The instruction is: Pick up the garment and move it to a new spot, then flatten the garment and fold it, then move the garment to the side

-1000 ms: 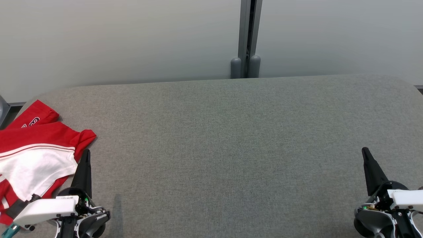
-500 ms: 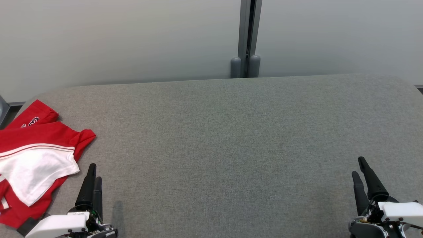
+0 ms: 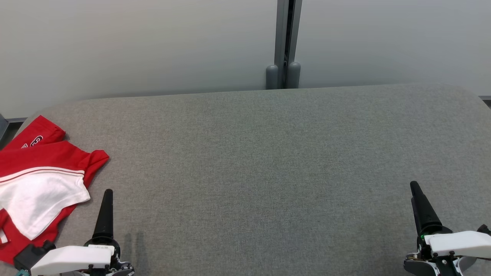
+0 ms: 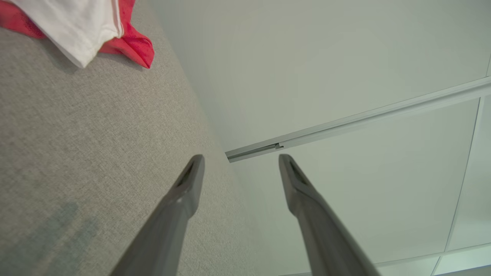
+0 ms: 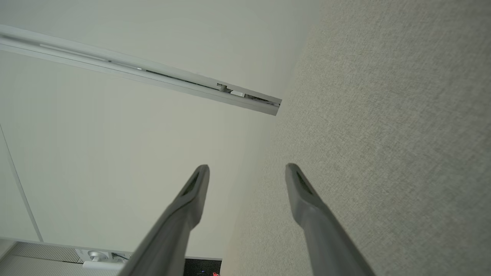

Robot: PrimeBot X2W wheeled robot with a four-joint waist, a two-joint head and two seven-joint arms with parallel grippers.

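Observation:
The garment (image 3: 38, 180) is red with a white panel and thin stripes. It lies crumpled at the far left of the grey table (image 3: 261, 161) and runs past the left edge of the head view. A corner of the garment (image 4: 88, 27) shows at the top left of the left wrist view. My left gripper (image 3: 106, 197) stands near the table's front edge, just right of the garment and apart from it. Its fingers (image 4: 188, 184) are spread and empty. My right gripper (image 3: 416, 191) is at the lower right, its fingers (image 5: 303, 191) apart with nothing between them.
A pale wall with a vertical grey post (image 3: 284, 42) runs behind the table's far edge. Bare grey cloth spans the middle and right of the table. The table's corners are rounded.
Both grippers went from shut to open and sank a little. The left gripper stayed clear of the garment's right side. The garment has stayed where it lay.

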